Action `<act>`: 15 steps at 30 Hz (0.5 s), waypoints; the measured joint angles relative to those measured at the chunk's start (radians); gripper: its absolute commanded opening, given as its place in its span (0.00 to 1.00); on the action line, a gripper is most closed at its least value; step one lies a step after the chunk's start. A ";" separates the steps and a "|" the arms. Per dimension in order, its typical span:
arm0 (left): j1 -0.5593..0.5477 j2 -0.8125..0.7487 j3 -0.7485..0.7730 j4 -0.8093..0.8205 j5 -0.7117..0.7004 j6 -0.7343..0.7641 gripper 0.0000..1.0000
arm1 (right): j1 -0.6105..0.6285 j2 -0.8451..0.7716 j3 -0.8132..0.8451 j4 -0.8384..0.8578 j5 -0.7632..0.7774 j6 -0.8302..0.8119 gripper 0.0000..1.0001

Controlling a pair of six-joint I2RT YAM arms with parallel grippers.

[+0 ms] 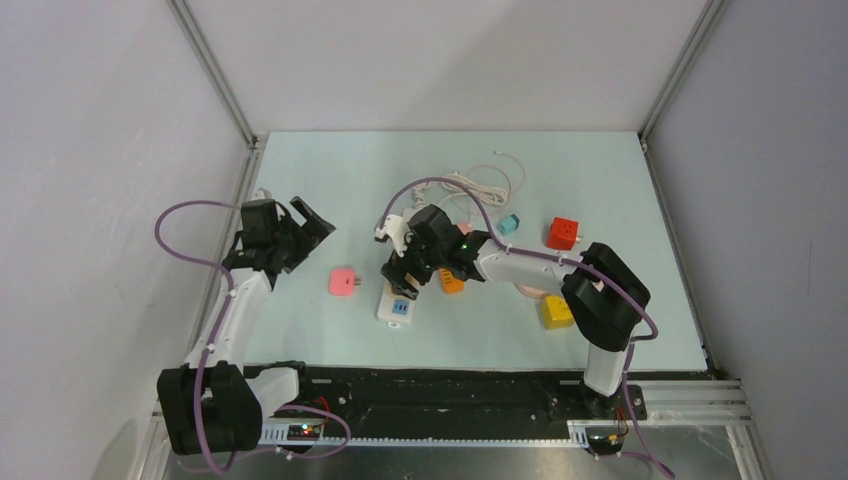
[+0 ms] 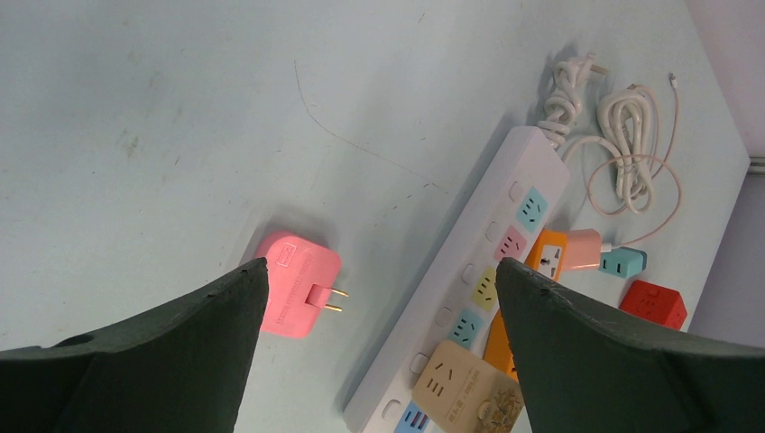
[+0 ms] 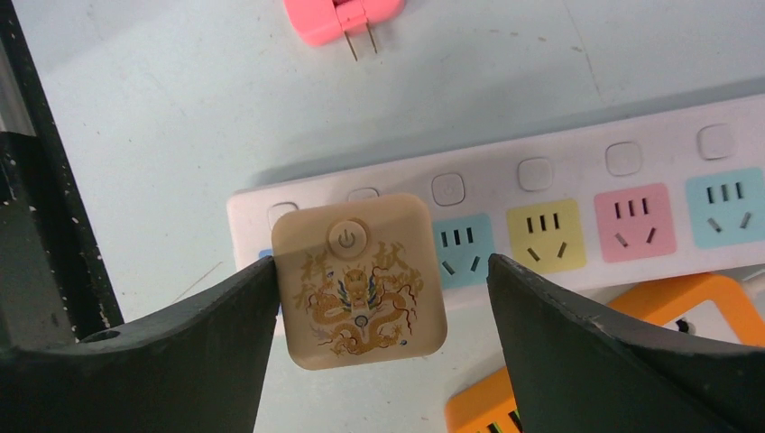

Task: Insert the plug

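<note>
A white power strip (image 1: 397,308) with coloured sockets lies mid-table; it also shows in the left wrist view (image 2: 469,271) and the right wrist view (image 3: 559,171). A tan plug with a gold dragon (image 3: 361,280) sits on the strip near its end, seen too in the left wrist view (image 2: 469,388). My right gripper (image 3: 381,262) is open, its fingers either side of the tan plug, the left finger close to it. In the top view the right gripper (image 1: 405,262) hides the plug. A pink plug (image 1: 342,281) lies loose left of the strip. My left gripper (image 1: 305,222) is open and empty.
An orange adapter (image 1: 450,281) lies right of the strip. A teal cube (image 1: 509,224), a red cube (image 1: 562,232) and a yellow cube (image 1: 555,311) lie to the right. A coiled white cable (image 1: 480,188) lies behind. The pink plug's prongs (image 2: 334,299) point at the strip.
</note>
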 measured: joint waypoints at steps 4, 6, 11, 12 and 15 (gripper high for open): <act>0.000 0.000 0.000 0.000 0.000 0.000 1.00 | 0.002 0.000 0.042 -0.048 0.004 -0.001 0.82; 0.000 0.002 0.000 0.000 0.000 0.000 1.00 | 0.003 0.000 0.061 -0.080 0.009 -0.006 0.80; 0.000 0.011 0.000 0.000 -0.002 0.000 1.00 | 0.016 0.023 0.120 -0.160 0.021 -0.034 0.77; 0.000 0.014 0.000 0.000 -0.002 0.000 1.00 | 0.019 0.027 0.127 -0.171 0.025 -0.039 0.78; 0.000 0.021 0.000 0.000 -0.002 0.001 1.00 | 0.024 0.047 0.135 -0.212 0.028 -0.060 0.78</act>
